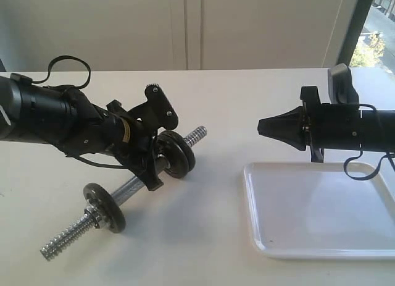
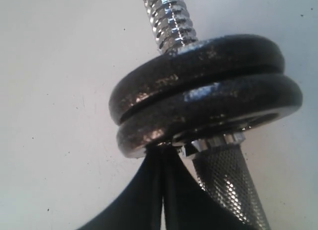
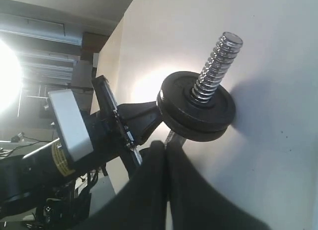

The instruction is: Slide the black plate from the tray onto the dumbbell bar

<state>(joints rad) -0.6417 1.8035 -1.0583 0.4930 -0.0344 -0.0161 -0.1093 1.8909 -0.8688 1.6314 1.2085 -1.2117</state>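
The chrome dumbbell bar (image 1: 133,188) lies diagonally on the table, its knurled middle (image 2: 226,185) showing in the left wrist view. Two black plates sit together on its far threaded end; the outer one (image 1: 185,156) (image 2: 198,61) (image 3: 198,98) faces the thread. A single black disc (image 1: 105,207) sits near the other end. My left gripper (image 1: 158,157) (image 2: 163,151) is shut with nothing between its fingers, beside the bar, its tips against the inner plate (image 2: 208,115). My right gripper (image 1: 265,126) (image 3: 166,144) is shut and empty, hovering over the far left corner of the white tray (image 1: 321,212).
The tray holds nothing and runs past the right edge of the exterior view. The bar's near threaded end (image 1: 58,244) points at the table's front left. A window frame (image 1: 352,33) stands at the back right.
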